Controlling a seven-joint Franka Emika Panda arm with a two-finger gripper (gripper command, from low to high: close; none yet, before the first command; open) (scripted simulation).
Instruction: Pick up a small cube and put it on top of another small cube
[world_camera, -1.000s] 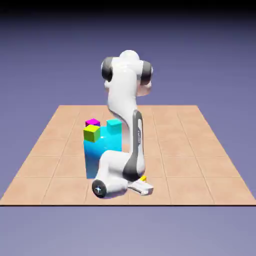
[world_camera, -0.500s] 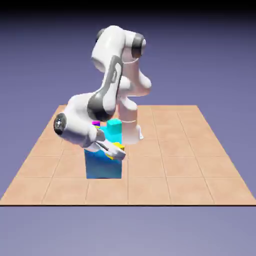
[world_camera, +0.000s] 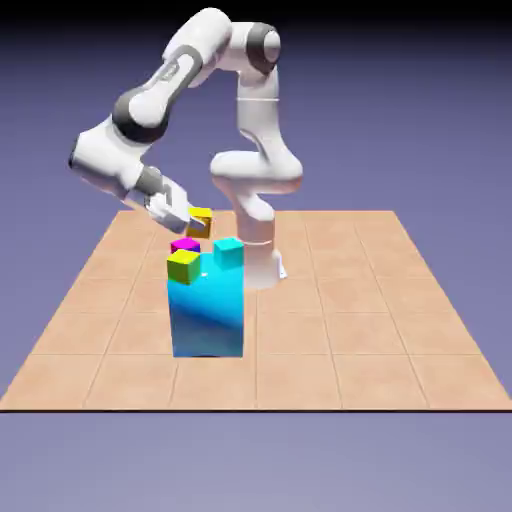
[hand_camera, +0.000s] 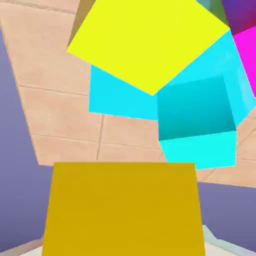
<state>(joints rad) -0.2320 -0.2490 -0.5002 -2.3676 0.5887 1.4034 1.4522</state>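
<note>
Orange-yellow cube carried in the air above the block stack.

The gripper (world_camera: 188, 218) was clamped on the small orange-yellow cube (world_camera: 200, 221), which sat between its fingers, clear of the table (world_camera: 380, 300). It hung just above the magenta cube (world_camera: 185, 244) on the big cyan block (world_camera: 207, 310), with the lime-green cube (world_camera: 183, 265) and small cyan cube (world_camera: 228, 253) close by.

White rounded arm (world_camera: 255, 150) — dark grey joints, pale grey gripper (world_camera: 186, 222).

Small orange-yellow cube (world_camera: 200, 221) held aloft above magenta cube (world_camera: 185, 244).
</note>
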